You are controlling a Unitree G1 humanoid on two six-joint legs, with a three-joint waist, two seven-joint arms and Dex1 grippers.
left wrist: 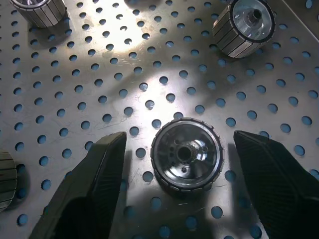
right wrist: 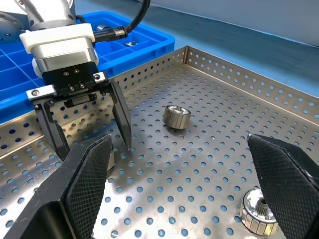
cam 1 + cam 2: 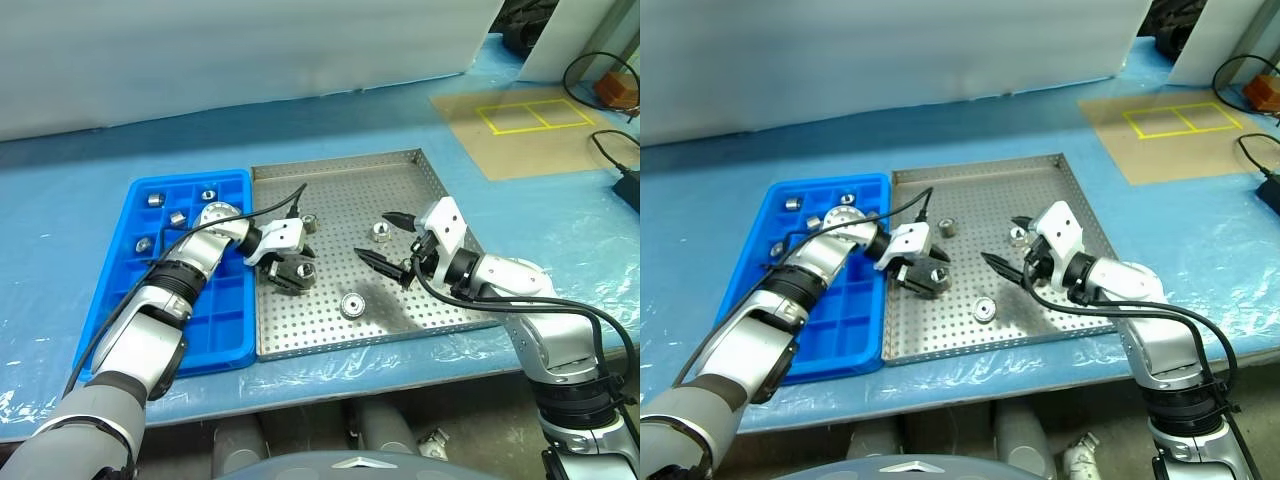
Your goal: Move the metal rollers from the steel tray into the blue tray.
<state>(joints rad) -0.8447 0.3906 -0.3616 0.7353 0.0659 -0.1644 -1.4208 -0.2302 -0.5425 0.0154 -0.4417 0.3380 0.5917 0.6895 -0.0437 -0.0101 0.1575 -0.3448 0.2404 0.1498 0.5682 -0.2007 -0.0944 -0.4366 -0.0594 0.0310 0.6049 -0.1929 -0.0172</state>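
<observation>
Left gripper (image 1: 179,164): jaws partly spread, straddling one metal roller (image 1: 187,153) on the steel tray (image 3: 400,170), not touching. Right gripper (image 3: 392,237): wide, empty. Risk: an off-centre close nudges the roller, which skids away

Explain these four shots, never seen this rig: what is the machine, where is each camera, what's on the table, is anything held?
It is a humanoid robot with two arms, each ending in a two-fingered end effector. Two pictures come from its head, looking down; the others from a camera on each wrist.

On the blue-covered table sit a perforated steel tray and, on its left, a blue tray of compartments, some already holding metal rollers.

The left end effector is down in the steel tray, fingers either side of one roller with gaps showing, so nothing is gripped yet. The right end effector hovers open, empty.
</observation>
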